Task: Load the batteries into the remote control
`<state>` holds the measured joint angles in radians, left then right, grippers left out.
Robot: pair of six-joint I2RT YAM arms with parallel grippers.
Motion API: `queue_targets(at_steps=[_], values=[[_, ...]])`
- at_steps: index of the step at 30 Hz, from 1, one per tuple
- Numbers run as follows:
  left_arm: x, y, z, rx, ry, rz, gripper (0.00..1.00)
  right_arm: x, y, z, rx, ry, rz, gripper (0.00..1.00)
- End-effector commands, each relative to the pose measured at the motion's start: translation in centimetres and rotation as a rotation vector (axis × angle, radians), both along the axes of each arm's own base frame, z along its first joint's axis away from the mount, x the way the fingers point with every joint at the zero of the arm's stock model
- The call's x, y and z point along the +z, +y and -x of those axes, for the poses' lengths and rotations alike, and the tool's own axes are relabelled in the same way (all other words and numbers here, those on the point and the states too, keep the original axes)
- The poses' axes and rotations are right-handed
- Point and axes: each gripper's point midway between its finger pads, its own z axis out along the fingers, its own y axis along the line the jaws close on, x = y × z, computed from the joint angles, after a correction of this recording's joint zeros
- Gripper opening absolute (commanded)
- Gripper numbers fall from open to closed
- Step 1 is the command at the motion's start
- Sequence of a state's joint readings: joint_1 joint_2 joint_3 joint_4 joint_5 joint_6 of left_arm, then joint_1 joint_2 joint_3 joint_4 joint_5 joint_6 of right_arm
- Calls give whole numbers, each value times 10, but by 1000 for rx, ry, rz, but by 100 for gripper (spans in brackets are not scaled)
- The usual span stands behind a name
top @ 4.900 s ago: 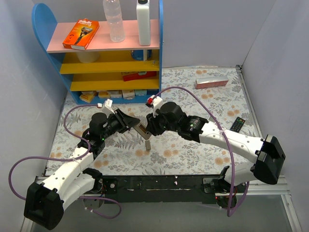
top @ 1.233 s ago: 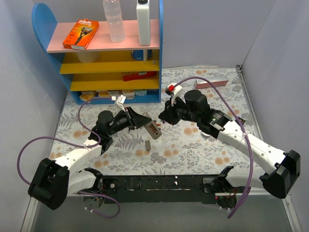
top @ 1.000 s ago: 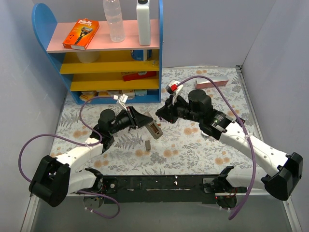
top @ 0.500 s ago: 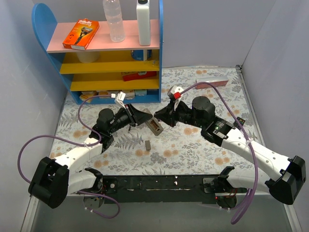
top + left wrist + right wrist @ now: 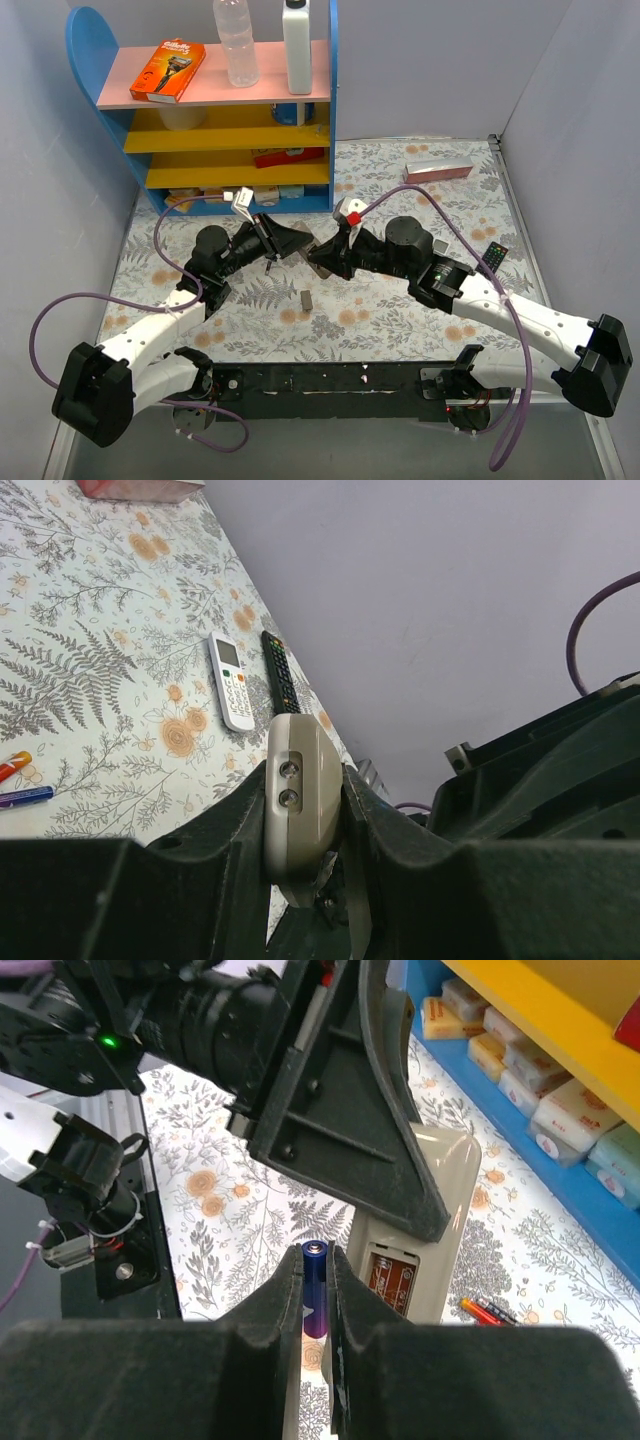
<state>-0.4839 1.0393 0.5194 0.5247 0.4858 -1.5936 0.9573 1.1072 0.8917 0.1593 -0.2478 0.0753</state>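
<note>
My left gripper (image 5: pixel 303 815) is shut on the remote control (image 5: pixel 300 780), a beige-white squared body clamped edge-on between both fingers. In the right wrist view the remote control (image 5: pixel 432 1210) shows its back with the battery compartment (image 5: pixel 390 1275) open and empty. My right gripper (image 5: pixel 316 1260) is shut on a blue-purple battery (image 5: pixel 316 1285), held upright just left of that compartment, not touching it. Two loose batteries (image 5: pixel 488 1311), red and blue-purple, lie on the cloth. From above, the left gripper (image 5: pixel 292 243) and right gripper (image 5: pixel 326 260) meet mid-table, mostly hiding the remote.
A small grey cover (image 5: pixel 305 298) lies on the cloth in front of the grippers. A slimmer white remote (image 5: pixel 232 680) and a black remote (image 5: pixel 280 672) lie side by side at the right. A pink box (image 5: pixel 438 171) sits far back; the blue-and-yellow shelf (image 5: pixel 230 130) stands back left.
My right gripper has risen with the battery, close to the remote's open back. The left gripper keeps the remote, shifted only slightly.
</note>
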Motion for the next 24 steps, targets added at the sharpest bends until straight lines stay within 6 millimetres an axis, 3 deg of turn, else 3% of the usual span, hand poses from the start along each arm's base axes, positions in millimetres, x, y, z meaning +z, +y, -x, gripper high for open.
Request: queue_targets(at_steps=[1,14,24], values=[[21,2,2,11,-39,23,0,6,3,-12,-62,-63,-45,1],[22,3,2,17,-17,35,0,0,2,-33,-149,-111,-9,1],[28,4,1,27,-13,47,0,-28,-2,-31,-151,-84,39,1]])
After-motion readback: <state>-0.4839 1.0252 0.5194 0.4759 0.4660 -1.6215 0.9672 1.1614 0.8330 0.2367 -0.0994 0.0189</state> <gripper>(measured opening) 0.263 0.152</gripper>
